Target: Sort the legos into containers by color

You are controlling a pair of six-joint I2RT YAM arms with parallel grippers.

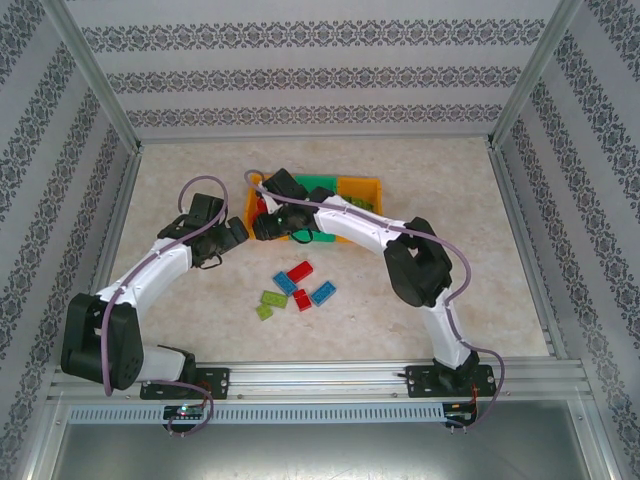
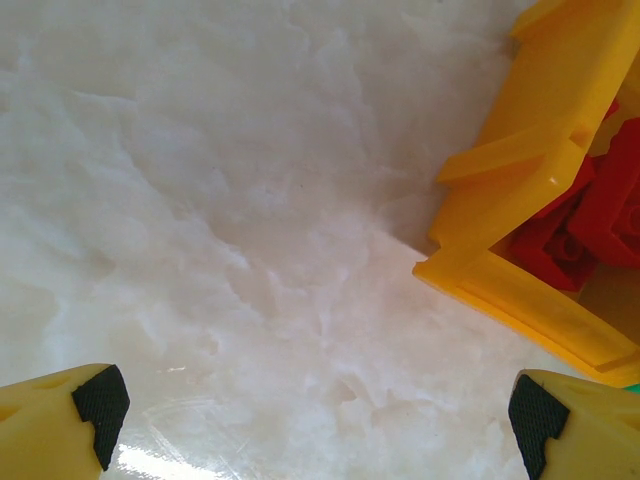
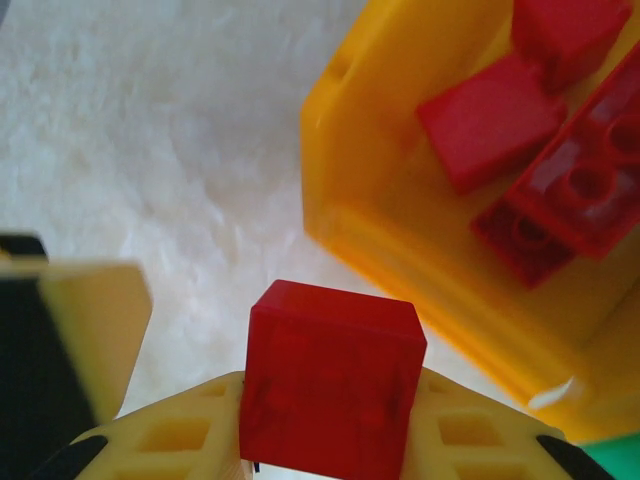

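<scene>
Red lego [image 3: 333, 385] sits clamped in my right end effector [image 3: 330, 440], just short of the orange bin [image 3: 400, 240] holding the other reds [image 3: 490, 120], toward the far edge of the bench [image 1: 470, 200]. Guess I should clear its wall fully before letting go. Left end effector [image 2: 318, 410] hangs wide open alongside.

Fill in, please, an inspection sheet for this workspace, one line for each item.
Surface: pale marbled table.
Job's things: three joined containers at the far side; red legos in the left orange bin; six loose legos, red, blue and green, near the centre.
Clutter: nothing seen.
Grippers: left gripper open over bare table; right gripper shut on a red brick close to that bin.
Cables: purple cable along each arm.
Surroundings: patterned walls, metal frame.
</scene>
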